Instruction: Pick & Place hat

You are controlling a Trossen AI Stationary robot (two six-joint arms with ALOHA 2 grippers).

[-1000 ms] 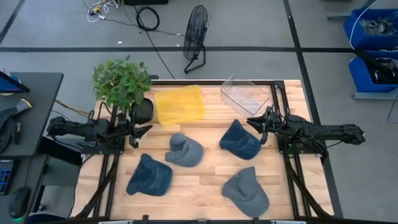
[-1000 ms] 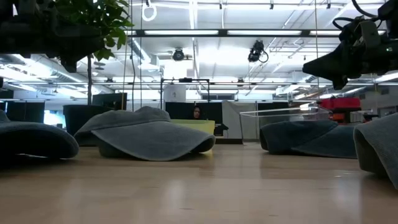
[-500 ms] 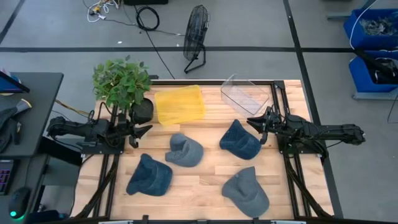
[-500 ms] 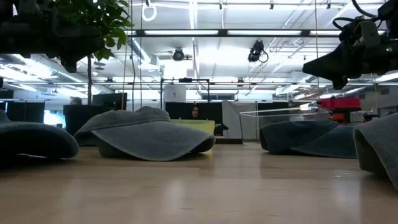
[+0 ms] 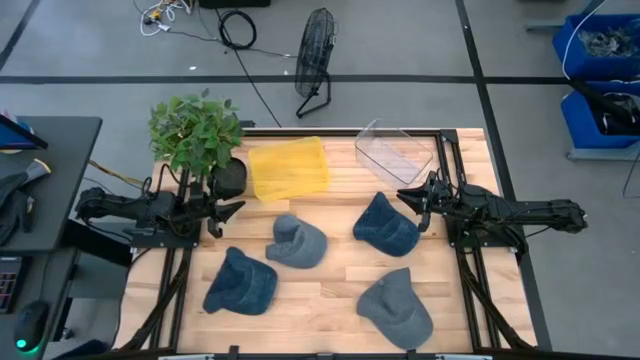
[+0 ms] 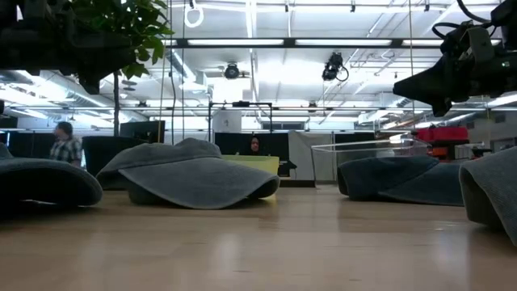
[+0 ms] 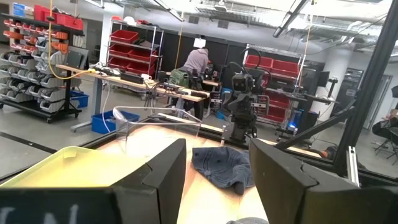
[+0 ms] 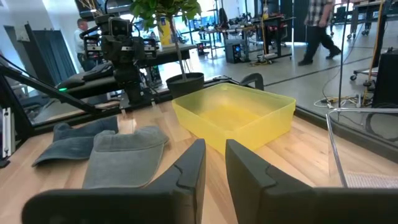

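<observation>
Table [image 5: 330, 205] of light wooden planks carries four soft blue-grey denim hats [image 5: 298, 241], a yellow plastic bin [image 5: 288, 168] and a clear plastic bin [image 5: 394, 152]. Left gripper [image 5: 232, 211] and right gripper [image 5: 406, 196] hover at the sides, fingers apart, holding nothing.

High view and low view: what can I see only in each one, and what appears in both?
Only the high view shows the fourth hat and the floor fan.

Only the low view shows the room behind the table: ceiling lights and a person walking at far left.

Both show the yellow bin, the clear bin, the middle hat, the plant and both end effectors.
</observation>
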